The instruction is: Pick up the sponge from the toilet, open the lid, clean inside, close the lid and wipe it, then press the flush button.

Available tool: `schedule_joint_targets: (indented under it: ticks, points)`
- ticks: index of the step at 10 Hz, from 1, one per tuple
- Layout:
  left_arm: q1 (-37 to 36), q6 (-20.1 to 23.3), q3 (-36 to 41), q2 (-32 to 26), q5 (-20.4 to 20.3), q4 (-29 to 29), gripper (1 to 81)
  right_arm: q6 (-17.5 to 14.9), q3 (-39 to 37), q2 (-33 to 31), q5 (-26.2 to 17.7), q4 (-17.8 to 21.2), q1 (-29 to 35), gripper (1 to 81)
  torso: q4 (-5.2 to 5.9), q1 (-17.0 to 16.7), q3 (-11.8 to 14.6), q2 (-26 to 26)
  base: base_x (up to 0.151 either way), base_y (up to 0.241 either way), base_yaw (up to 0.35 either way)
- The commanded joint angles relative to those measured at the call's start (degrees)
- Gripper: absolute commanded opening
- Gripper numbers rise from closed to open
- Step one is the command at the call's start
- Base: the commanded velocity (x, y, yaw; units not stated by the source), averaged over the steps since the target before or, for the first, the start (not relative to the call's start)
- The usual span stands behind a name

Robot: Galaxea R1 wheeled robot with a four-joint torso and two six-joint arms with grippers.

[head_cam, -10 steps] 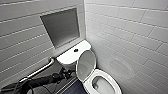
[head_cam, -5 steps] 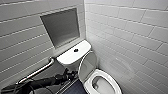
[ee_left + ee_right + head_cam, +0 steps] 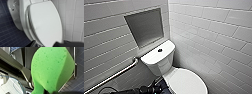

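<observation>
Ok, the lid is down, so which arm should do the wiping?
Right. The right gripper looks clamped on the sponge, so it could probably wipe the closed lid directly. The left gripper hovers at the lid's front edge, open and empty.

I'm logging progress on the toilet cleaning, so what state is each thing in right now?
toilet lid: down, closed.
flush button: nothing touching it.
sponge: off the toilet, pinched at one end in the right gripper.
right gripper: shut on the sponge.
left gripper: looks open, at the lid's edge.
</observation>
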Motion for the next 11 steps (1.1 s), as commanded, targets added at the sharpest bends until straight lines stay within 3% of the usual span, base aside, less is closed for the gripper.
schedule_joint_targets:
  ticks: [1,4,7,11]
  points:
    - [13.56,7.12,8.67,-12.54,8.23,27.6,81.1,-0.69,0.53,-1.09,-3.58,-0.65,1.44,1.0,0.0,0.0,0.0,0.0,0.0,0.0,0.0]
    - [27.1,14.69,11.86,-17.41,7.44,33.52,81.1,-0.69,4.67,-3.73,-3.23,-1.35,1.88,1.0,0.0,0.0,0.02,0.0,0.0,0.0,0.0]
    - [39.34,23.83,4.48,-13.01,3.22,33.61,81.1,0.27,12.67,-9.88,-0.94,-1.0,5.75,1.0,0.0,0.0,0.02,0.0,0.0,0.0,0.0]
    - [43.57,24.98,-8.78,-3.98,2.96,33.52,81.1,3.35,31.13,-27.02,-1.12,0.67,16.28,1.0,0.0,-0.02,0.04,-0.02,0.0,0.0,0.0]
